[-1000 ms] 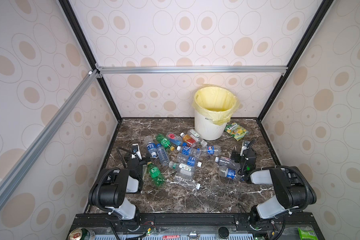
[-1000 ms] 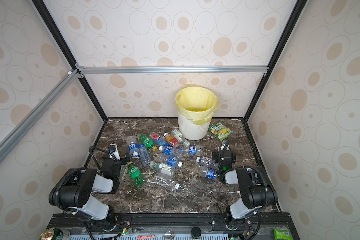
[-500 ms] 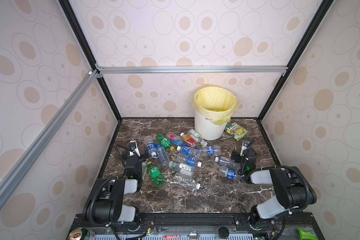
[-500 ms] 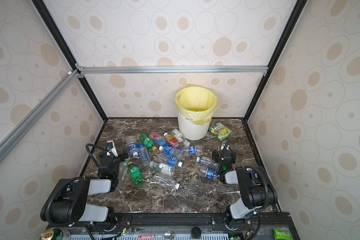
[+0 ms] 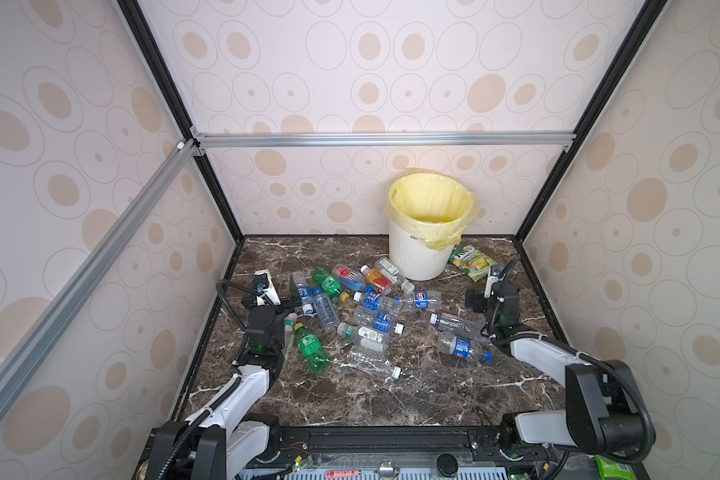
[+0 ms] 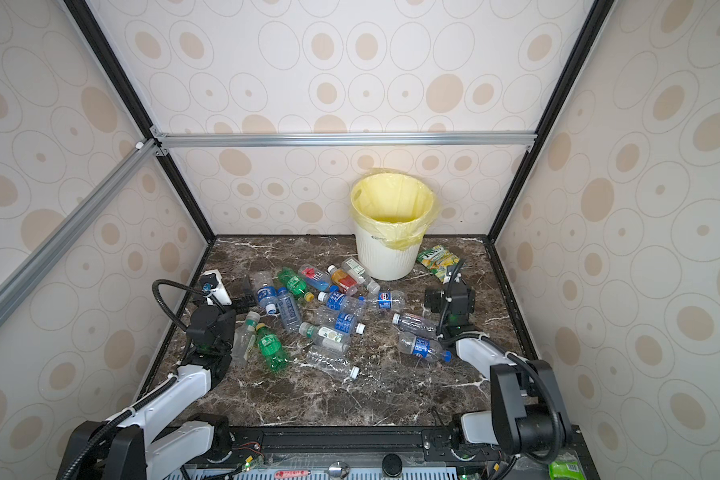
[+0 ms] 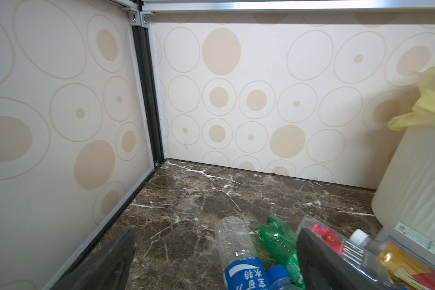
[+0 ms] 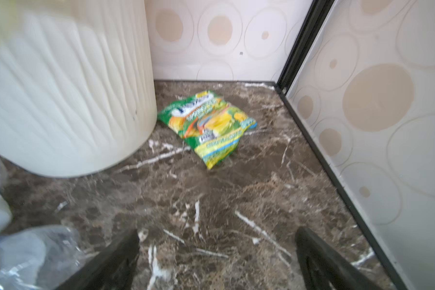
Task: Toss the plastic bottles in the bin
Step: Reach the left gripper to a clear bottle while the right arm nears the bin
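Note:
Several plastic bottles lie scattered mid-table, mostly clear with blue labels, some green, one orange-red. The bin, white and ribbed with a yellow bag, stands at the back. My left gripper is high above the pile's left edge and open. In the left wrist view a clear bottle with a blue label lies between its fingers, untouched. My right gripper is open over bare marble right of the pile, holding nothing, with two clear bottles beside it.
A green-yellow snack packet lies right of the bin, just beyond my right gripper. Patterned walls close in the left, back and right sides. The bin's wall shows beyond my left gripper.
My left arm has stretched forward and risen, carrying its gripper a little toward the back wall. The right arm has lifted its gripper a little, and the bottles have not moved.

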Tool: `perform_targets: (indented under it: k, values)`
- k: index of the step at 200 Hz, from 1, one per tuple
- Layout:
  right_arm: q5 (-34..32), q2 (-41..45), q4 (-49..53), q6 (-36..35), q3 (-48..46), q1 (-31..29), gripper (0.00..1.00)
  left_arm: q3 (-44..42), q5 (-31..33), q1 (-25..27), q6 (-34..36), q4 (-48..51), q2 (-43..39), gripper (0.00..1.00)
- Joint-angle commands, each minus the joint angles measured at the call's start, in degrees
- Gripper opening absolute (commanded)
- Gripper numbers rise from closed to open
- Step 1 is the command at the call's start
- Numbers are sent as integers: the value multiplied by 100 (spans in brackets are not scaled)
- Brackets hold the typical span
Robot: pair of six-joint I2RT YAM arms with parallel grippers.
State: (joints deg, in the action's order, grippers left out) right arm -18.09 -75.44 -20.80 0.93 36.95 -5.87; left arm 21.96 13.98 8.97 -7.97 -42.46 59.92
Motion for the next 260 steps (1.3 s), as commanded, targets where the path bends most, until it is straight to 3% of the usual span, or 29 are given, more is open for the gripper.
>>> perform_targets:
  k: [1, 34, 53, 75, 112, 133, 149, 165, 203, 221, 240, 260]
  values:
    - [-597, 396, 1843, 487, 521, 28, 100, 480, -207, 247, -399, 609, -10, 99]
    - [-829, 1067, 2459, 1484, 538, 41, 100, 1063, -722, 773, -96, 1136, 213, 99]
    - [-1120, 1560, 2759, 2457, 351, 53, 100, 1469, -807, 1079, 272, 1470, 389, 99]
    - [-97, 1689, 3004, 2167, 555, 84, 100, 1795, -1121, 1406, 629, 1530, 549, 99]
    - [749, 1278, 4163, 2588, 1309, 80, 100, 2375, -1439, 1873, 984, 1594, 933, 99]
    - [1659, 910, 4778, 2813, 1697, 42, 100, 2526, -1815, 1941, 1471, 1623, 1050, 99]
    - [1965, 794, 4906, 2865, 1767, -170, 100, 2322, -1319, 1926, 1110, 1156, 1012, 99]
    - [1630, 785, 5026, 2625, 1871, -600, 100, 2394, -1033, 1891, 886, 1150, 1099, 99]
    - [1067, 460, 5429, 2170, 2530, -1383, 100, 3011, -405, 1891, 636, 2418, 1391, 99]
    - [892, 224, 5470, 2029, 2896, -1735, 100, 3649, 537, 1827, -7, 3828, 1549, 99]
    - [586, -85, 5429, 1819, 3271, -2184, 100, 4541, 577, 1627, -511, 5703, 1843, 99]
    - [205, -492, 5470, 1628, 3666, -2636, 100, 4671, 172, 1417, -1150, 6829, 1862, 99]
